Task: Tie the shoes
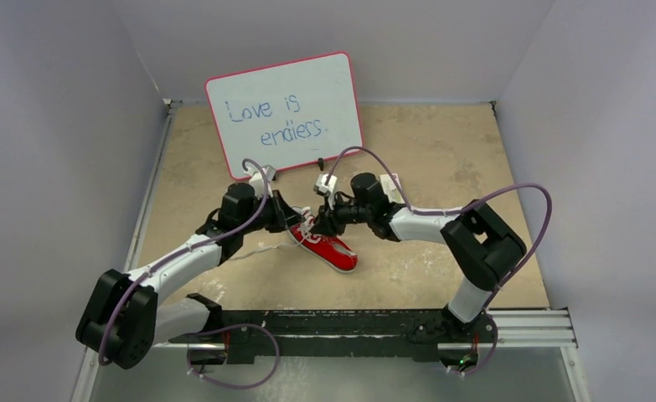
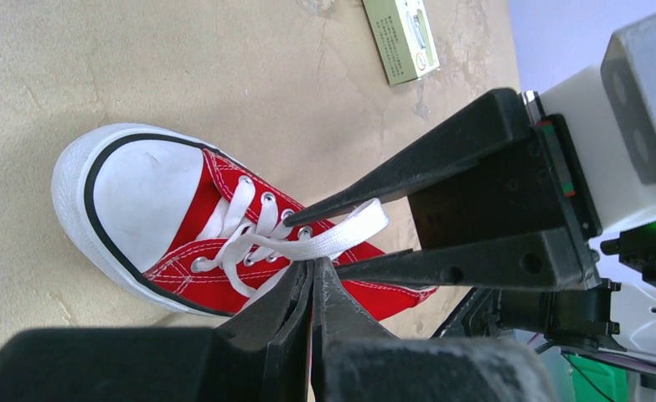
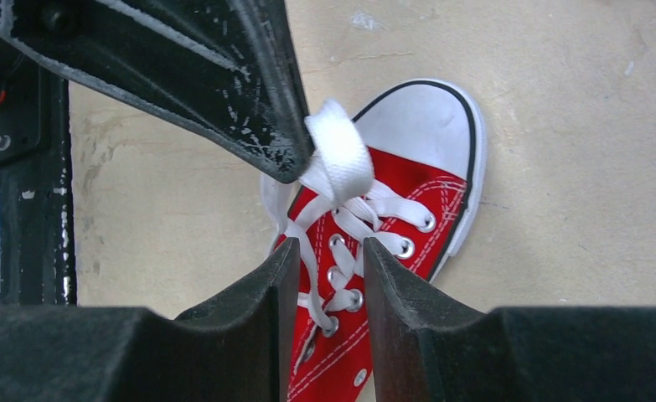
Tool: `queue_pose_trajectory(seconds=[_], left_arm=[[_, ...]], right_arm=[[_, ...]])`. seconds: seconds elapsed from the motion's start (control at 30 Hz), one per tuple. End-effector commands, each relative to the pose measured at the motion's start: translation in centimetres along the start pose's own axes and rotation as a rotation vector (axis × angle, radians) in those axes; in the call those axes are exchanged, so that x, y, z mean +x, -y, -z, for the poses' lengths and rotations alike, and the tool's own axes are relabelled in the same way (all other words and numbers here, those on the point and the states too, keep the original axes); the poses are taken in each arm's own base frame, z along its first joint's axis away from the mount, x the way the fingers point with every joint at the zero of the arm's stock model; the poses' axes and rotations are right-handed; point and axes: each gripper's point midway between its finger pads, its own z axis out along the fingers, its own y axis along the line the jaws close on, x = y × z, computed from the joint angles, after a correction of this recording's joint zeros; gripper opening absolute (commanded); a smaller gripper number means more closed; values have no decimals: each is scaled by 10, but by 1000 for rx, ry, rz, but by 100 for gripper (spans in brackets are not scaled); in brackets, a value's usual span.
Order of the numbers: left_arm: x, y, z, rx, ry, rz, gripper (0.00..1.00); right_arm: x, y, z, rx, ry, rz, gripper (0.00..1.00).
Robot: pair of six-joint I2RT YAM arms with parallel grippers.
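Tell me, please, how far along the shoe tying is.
Done: the shoe is laced through its eyelets. In hand: the left gripper pinches a lace raised above the shoe, and the right gripper stands open around it. Left: no knot or bow shows, so the tying itself remains.

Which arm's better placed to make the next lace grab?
Right. The right fingers are open, straddling the white lace over the shoe. The left fingers are shut, apparently pinching lace, so not free.
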Motion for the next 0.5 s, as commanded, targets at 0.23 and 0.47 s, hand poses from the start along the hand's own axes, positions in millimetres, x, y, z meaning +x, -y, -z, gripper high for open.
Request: queue_pose_trajectory(seconds=[0.23, 0.47], left_arm=[[-14, 8, 6, 29, 75, 37, 0], [-7, 4, 6, 51, 101, 119, 0]], right_arm=[[-19, 8, 26, 197, 99, -155, 45], [16, -12, 46, 193, 111, -411, 56]])
